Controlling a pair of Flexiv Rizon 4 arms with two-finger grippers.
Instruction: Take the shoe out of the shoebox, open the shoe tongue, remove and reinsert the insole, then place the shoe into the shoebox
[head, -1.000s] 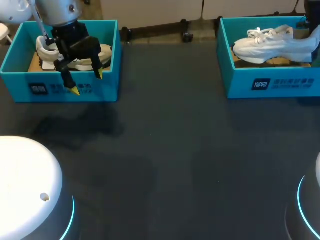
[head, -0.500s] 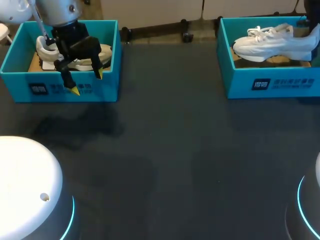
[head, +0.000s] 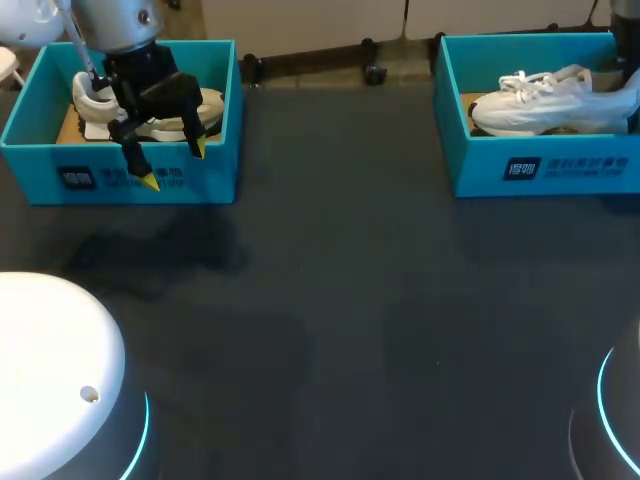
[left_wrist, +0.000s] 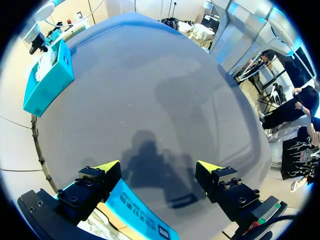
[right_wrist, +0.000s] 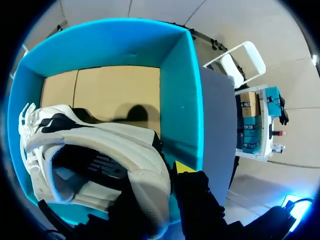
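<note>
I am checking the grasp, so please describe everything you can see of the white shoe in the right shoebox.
The white shoe is a laced sneaker with a thick sole and a dark lining. It is inside the teal shoebox, with its toe toward the table's middle. The right gripper is shut on its heel.

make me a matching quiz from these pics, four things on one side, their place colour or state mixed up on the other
Column A
1. left gripper
2. right gripper
3. white shoe
4. table

Column B
a. dark grey
b. shut on the shoe's heel
c. lying inside the right shoebox
d. open, over the front wall of the left shoebox

Pairs: 1-d, 2-b, 3-c, 4-a
</note>
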